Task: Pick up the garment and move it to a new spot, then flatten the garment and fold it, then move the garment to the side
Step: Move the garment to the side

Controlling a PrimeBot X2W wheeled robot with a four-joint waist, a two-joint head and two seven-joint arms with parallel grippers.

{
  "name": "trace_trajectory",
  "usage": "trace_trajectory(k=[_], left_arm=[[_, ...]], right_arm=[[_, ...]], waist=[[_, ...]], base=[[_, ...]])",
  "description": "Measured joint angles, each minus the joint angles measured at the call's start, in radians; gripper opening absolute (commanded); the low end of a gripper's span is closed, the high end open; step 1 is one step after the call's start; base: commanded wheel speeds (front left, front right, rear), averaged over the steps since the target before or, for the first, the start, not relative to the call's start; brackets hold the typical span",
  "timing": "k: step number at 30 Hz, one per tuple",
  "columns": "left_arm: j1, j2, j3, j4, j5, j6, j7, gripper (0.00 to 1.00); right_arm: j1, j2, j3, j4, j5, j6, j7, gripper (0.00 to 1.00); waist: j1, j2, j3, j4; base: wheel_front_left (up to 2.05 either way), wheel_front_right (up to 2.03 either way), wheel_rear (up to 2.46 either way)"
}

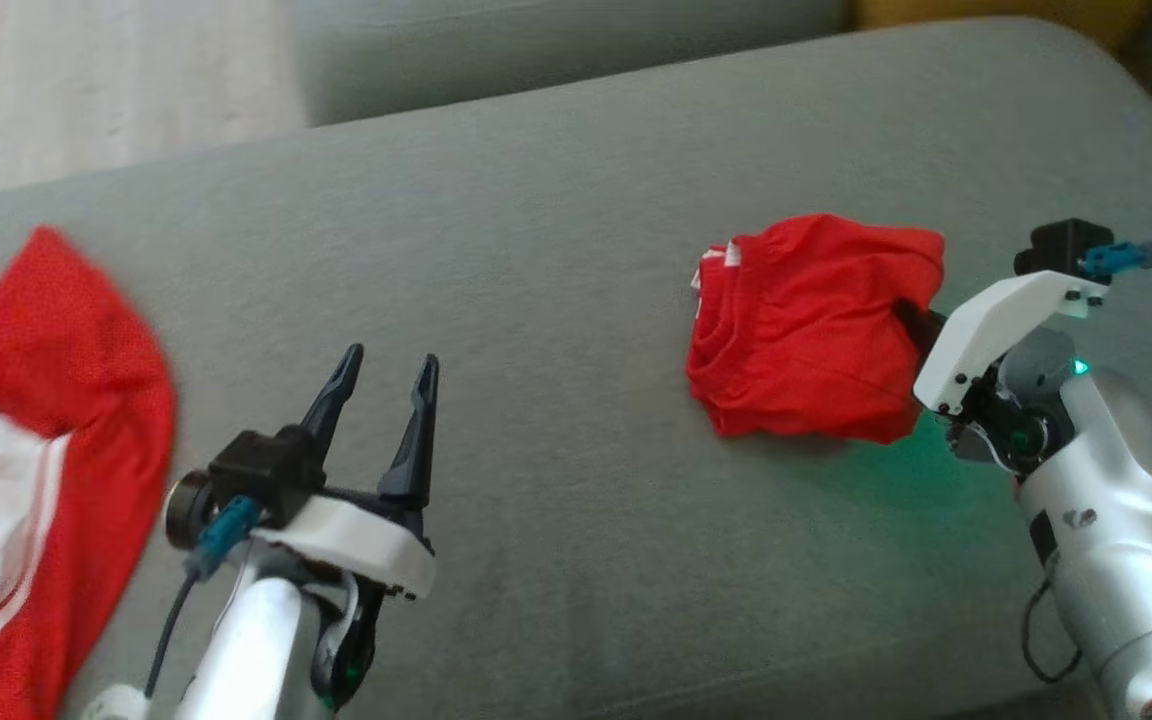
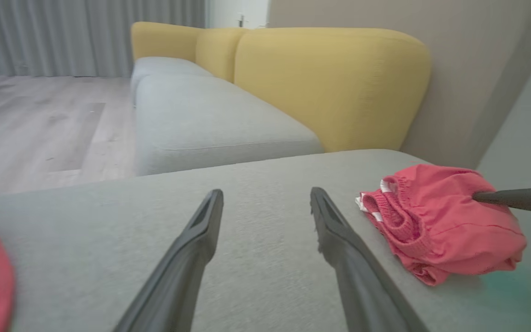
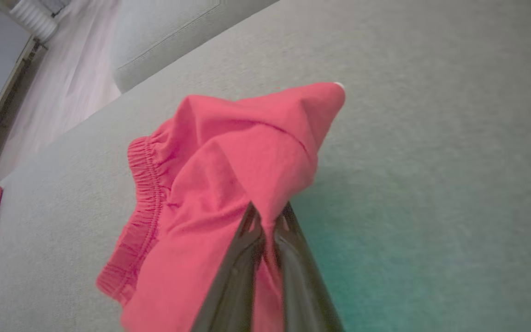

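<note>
Right gripper (image 3: 268, 221) pinched shut on fold of red garment (image 1: 816, 325), which sits bunched at right of head view on grey cushion (image 1: 536, 500). Left gripper (image 1: 389, 365) wide open, lower left, holding nothing. I'd lift slowly and confirm grip before carrying.

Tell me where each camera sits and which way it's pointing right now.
Head: up on the robot, looking down at the grey cushion; both arms show, left jaws open, right jaws shut on the red shorts.
Left wrist: low over the cushion, facing the yellow sofa back; its own jaws show, open.
Right wrist: close behind its shut jaws, facing the shorts.
Shared: all three see the shorts.
</note>
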Motion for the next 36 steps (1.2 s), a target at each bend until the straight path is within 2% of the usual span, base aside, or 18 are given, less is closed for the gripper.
trace_trajectory(k=[8, 13, 20, 26, 30, 33, 36], left_arm=[[-0.048, -0.001, -0.048, 0.012, -0.001, 0.000, 0.000, 1.00], [-0.070, -0.002, -0.073, 0.016, -0.001, 0.002, 0.000, 1.00], [-0.130, 0.005, -0.079, 0.012, 0.003, 0.002, 0.004, 1.00], [-0.178, 0.027, -0.082, -0.014, 0.013, 0.002, 0.028, 1.00], [-0.199, 0.044, -0.080, -0.022, 0.013, 0.009, 0.034, 1.00], [-0.208, 0.050, -0.076, -0.028, 0.013, 0.009, 0.035, 1.00], [-0.210, 0.053, -0.075, -0.031, 0.013, 0.010, 0.035, 1.00]], right_arm=[[0.000, -0.011, 0.031, -0.023, 0.041, 0.000, -0.028, 0.00], [0.000, -0.020, 0.048, -0.041, 0.062, 0.000, -0.053, 0.00], [-0.071, -0.108, 0.117, -0.076, 0.056, 0.000, -0.083, 0.00], [-0.247, -0.239, 0.179, -0.099, 0.035, 0.000, -0.082, 0.00], [-0.317, -0.322, 0.194, -0.069, 0.025, 0.000, -0.081, 0.00], [-0.358, -0.353, 0.193, -0.020, 0.012, 0.000, -0.078, 0.00], [-0.391, -0.358, 0.181, 0.022, 0.013, 0.000, -0.068, 0.00]], waist=[[0.0000, 0.0000, 0.022, -0.159], [0.0000, 0.0000, 0.062, -0.206], [0.0000, 0.0000, 0.153, -0.183], [0.0002, 0.0000, 0.264, -0.137], [0.0003, 0.0000, 0.336, -0.104], [0.0003, 0.0000, 0.380, -0.082], [0.0003, 0.0000, 0.408, -0.065]], base=[[0.00, 0.00, 0.00], [0.00, 0.00, 0.00], [0.00, 0.00, 0.00], [0.00, 0.00, 0.00], [0.00, 0.00, 0.00], [0.00, 0.00, 0.00], [0.00, 0.00, 0.00]])
